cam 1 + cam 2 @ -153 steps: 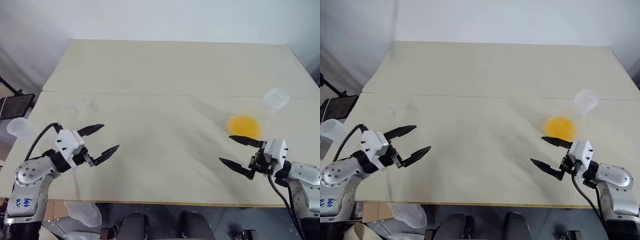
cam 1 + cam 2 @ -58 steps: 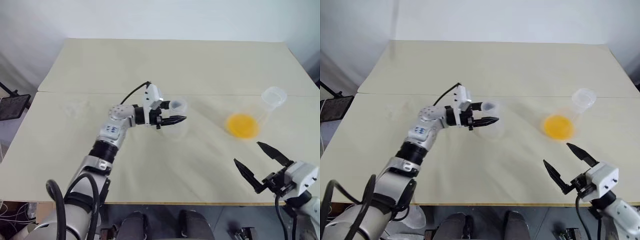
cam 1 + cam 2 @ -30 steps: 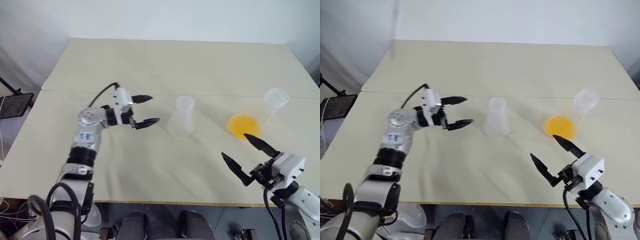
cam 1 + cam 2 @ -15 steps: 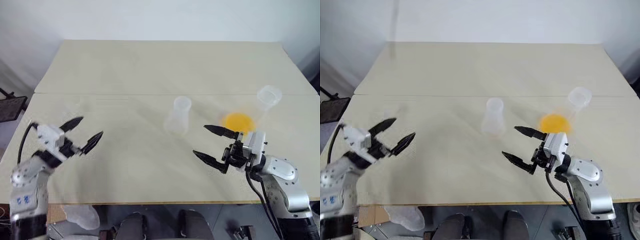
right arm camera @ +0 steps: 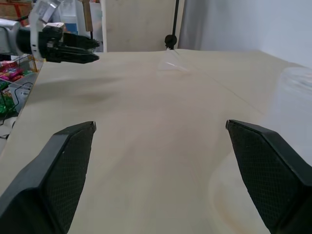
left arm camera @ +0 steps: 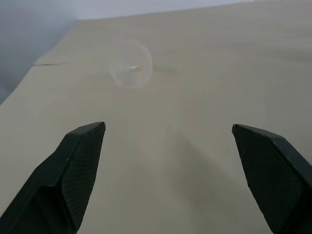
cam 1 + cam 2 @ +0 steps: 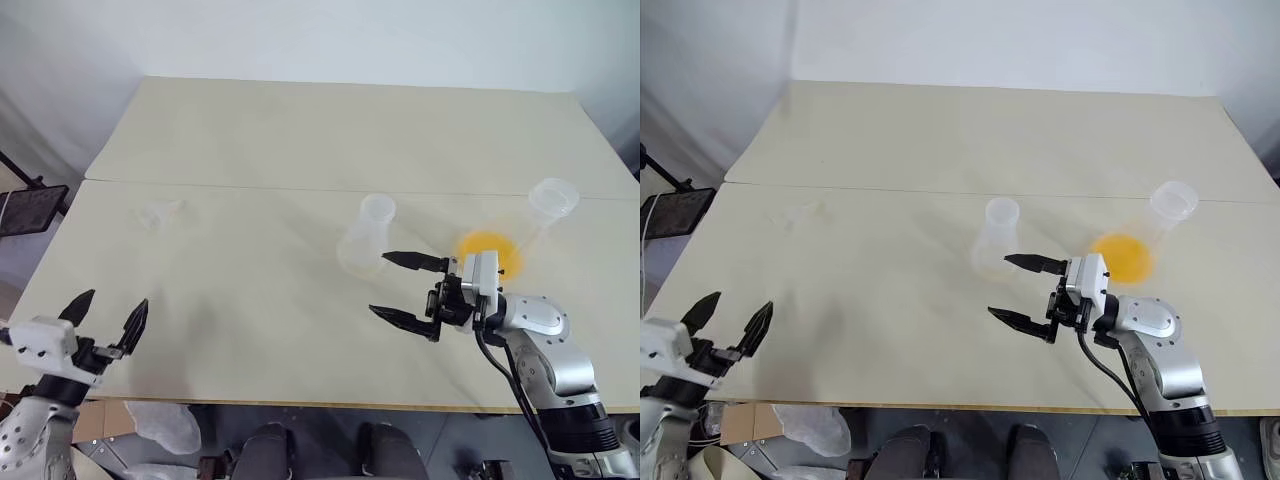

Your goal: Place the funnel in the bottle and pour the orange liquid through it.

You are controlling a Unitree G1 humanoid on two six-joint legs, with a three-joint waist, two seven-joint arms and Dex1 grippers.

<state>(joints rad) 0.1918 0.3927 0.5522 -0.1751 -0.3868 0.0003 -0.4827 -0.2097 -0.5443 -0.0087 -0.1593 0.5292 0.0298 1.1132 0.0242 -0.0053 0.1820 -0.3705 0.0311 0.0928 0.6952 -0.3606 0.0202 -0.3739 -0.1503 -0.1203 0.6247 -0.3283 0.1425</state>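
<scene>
A pale bench [image 7: 300,140] is filling the room's middle. The funnel [image 7: 160,213] is lying far out ahead of the left hand [image 7: 103,318], untouched. The bottle [image 7: 365,237] is standing empty just beyond the right hand [image 7: 404,291]; the orange liquid [image 7: 489,250] is waiting behind that hand in the large flask [image 7: 520,232]. Both hands are gaping wide, holding nothing; everything is left to do.

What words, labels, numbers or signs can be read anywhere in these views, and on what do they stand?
None can be read.
The small flask, the large flask with orange liquid, the funnel and the table bear no visible print.
Coloured packages beside the table are too blurred to read.
</scene>
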